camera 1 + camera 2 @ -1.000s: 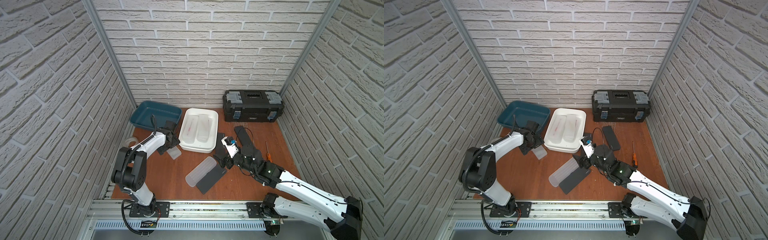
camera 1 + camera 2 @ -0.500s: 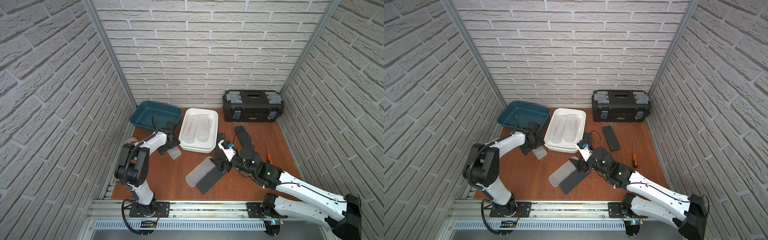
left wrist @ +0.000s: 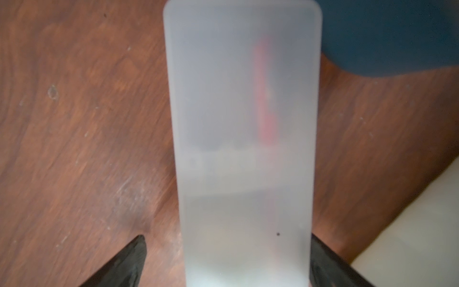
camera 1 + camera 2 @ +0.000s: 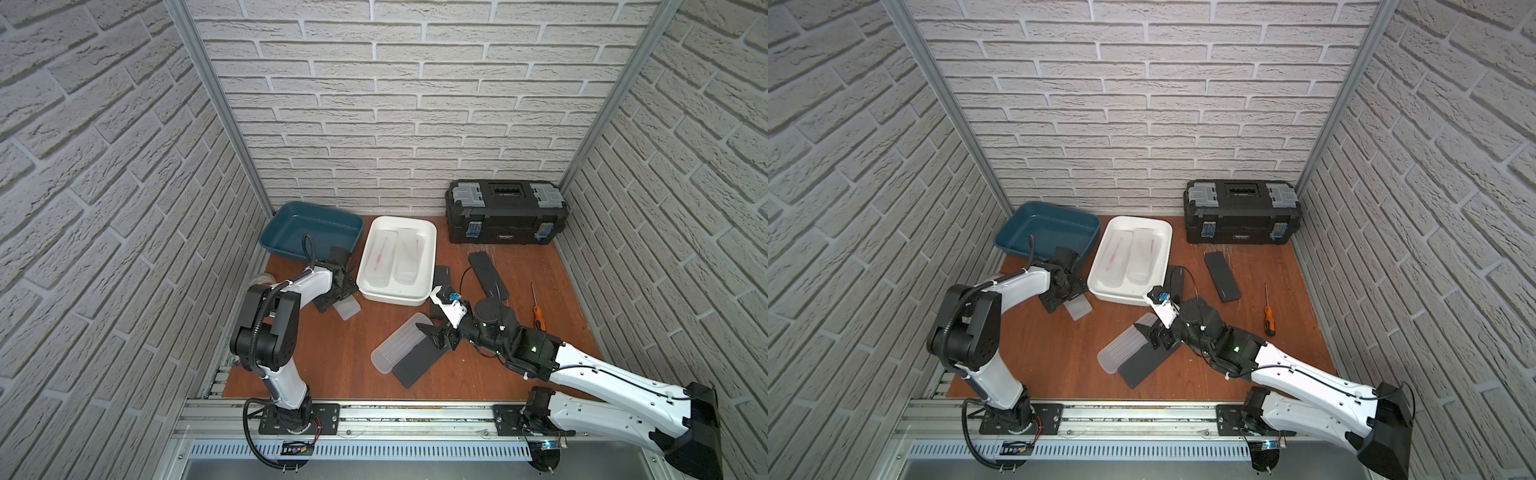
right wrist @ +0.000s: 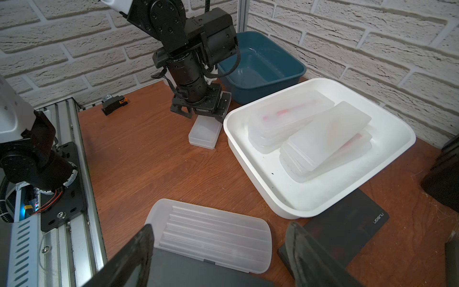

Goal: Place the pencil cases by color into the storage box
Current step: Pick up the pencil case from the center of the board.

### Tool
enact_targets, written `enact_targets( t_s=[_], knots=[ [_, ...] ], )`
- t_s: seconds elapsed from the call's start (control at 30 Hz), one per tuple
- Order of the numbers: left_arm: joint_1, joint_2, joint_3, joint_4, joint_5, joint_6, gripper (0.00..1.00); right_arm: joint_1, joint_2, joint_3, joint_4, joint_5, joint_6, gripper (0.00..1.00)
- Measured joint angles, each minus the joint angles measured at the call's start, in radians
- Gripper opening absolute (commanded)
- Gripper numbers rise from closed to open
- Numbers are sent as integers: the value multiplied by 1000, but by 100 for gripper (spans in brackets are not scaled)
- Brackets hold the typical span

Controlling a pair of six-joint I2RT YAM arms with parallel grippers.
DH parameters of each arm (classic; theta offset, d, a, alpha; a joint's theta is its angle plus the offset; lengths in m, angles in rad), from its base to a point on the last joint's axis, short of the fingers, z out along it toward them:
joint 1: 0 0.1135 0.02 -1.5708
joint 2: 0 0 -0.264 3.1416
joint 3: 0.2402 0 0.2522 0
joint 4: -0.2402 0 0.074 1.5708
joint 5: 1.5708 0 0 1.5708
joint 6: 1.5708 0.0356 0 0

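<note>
Now, left claw [image 3: 227,239] astride frosted case [image 3: 243,111]

A white storage box [image 4: 395,296] holds two frosted pencil cases [image 4: 382,259] side by side. Just beside its near corner, the left gripper [image 4: 340,300] stands over a half-hidden frosted case [image 4: 349,311]. In front of the box, the right gripper [image 4: 436,337] reaches over a black case [image 4: 417,362] lying against a slanted frosted case [image 4: 395,345] on the surface [image 4: 332,365].

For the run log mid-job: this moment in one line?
left hand open over frosted translucent rectangular plastic case | right hand open over thin matte black rectangular case | white plastic tub holds frosted cases
</note>
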Motion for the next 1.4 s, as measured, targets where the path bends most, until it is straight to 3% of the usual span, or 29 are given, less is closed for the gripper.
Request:
enact_targets(
  t_s=[0.77,1.17,1.4],
  knots=[
    [-3,-93,-156,153,29,80,83,70,31,21,-21,65,-8,83],
    [-30,-164,-235,174,48,129,65,108,33,30,-30,85,2,83],
    [-48,-209,-275,165,50,147,65,140,33,49,-58,116,5,82]
  ],
)
